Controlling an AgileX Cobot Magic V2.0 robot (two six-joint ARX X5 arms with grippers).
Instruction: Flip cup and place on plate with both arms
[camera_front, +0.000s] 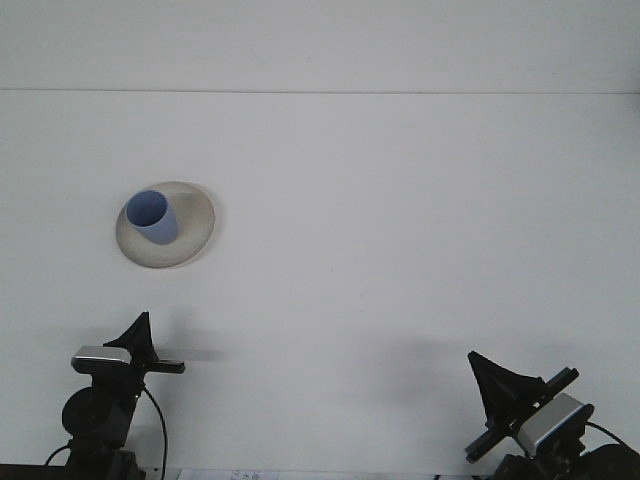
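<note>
A light blue cup (151, 216) stands upright, mouth up, on the left part of a round cream plate (185, 240) at the table's left side. My left gripper (142, 340) sits low near the front edge, below the plate and well apart from it, with nothing in it. My right gripper (500, 390) rests at the front right, far from the cup, also holding nothing. From this angle both grippers can be seen to be empty.
The white table (400, 220) stretches back to a pale wall, their meeting line running across the top of the view. Both arm bases with their wrist cameras sit at the bottom corners.
</note>
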